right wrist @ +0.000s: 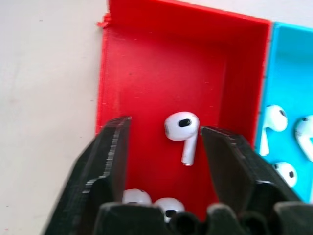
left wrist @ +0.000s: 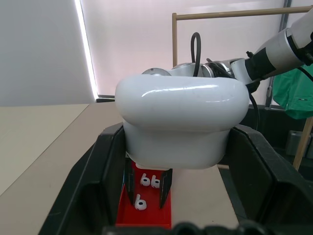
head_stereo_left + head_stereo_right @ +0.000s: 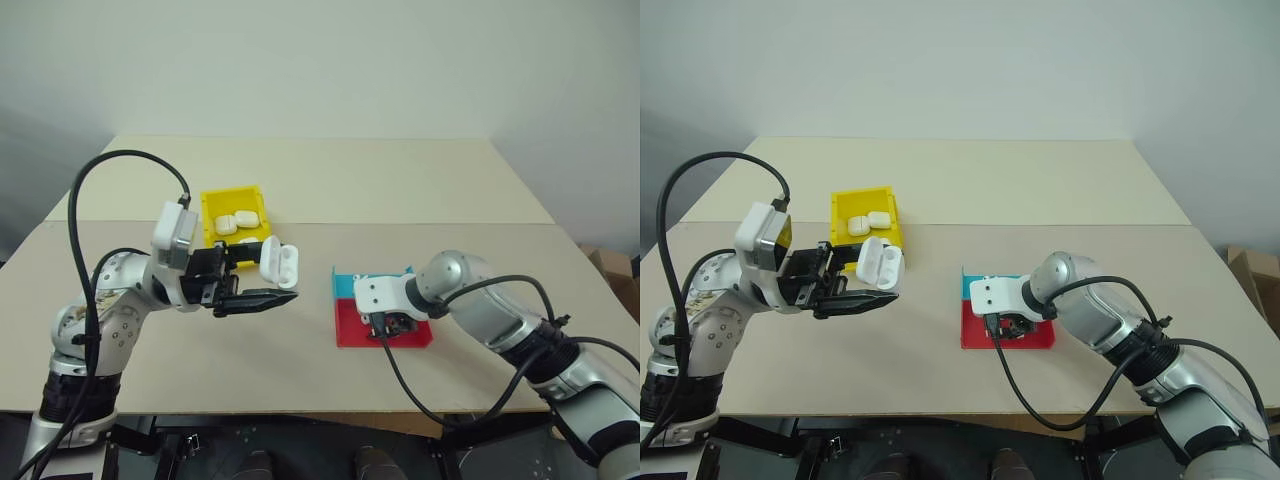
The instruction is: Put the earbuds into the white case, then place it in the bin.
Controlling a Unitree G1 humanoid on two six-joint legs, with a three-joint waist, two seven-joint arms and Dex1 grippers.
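**Closing on one earbud in the red tray**

Reaching down into the shallow red plastic tray (image 1: 161,73), the right gripper (image 1: 164,142) has its two black fingers apart, one on each side of a tiny glossy white earbud (image 1: 182,131) that lies on the tray floor with its short stem pointing back toward the wrist. Nothing is pinched yet; there is red floor visible between the bud and each finger. Two more white earbuds (image 1: 151,200) lie close to the base of the fingers, and further buds rest in the adjoining light blue plastic tray (image 1: 288,98).

Held above the beige counter (image 3: 400,200), the left gripper (image 3: 262,300) has its fingers clamped on the small glossy white rounded case (image 3: 277,262), whose hinged lid stands open. Just behind it sits the small bright yellow rectangular bin (image 3: 212,208), which already holds a few closed white cases.

To do this pick well, I would centre the bud's rounded head between the fingers, lower until the tips nearly meet the floor, then close slowly so the slick plastic does not squirt sideways. Keeping clear of the two neighbouring buds matters too, since a nudge could disturb them. The open case should stay level while waiting
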